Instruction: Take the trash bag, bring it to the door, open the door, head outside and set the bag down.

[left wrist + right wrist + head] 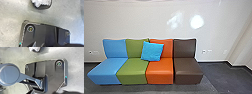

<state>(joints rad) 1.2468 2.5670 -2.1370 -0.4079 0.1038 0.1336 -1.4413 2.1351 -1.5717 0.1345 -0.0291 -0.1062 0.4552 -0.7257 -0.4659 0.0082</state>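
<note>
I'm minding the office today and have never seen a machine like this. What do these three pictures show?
They come from a wheeled robot with two arms. The head view looks forward from high on its body: a row of four joined seats, blue, green, orange and brown, stands by a pale wall. A bright blue cushion leans where the green and orange backs meet.

The other two come from cameras on its wrists. The wide dark plate is the robot itself, as is the jointed bar. Beyond the plate is a crumpled whitish bundle, perhaps the trash bag, partly cut off. Whether either arm holds it, I can't tell.
</note>
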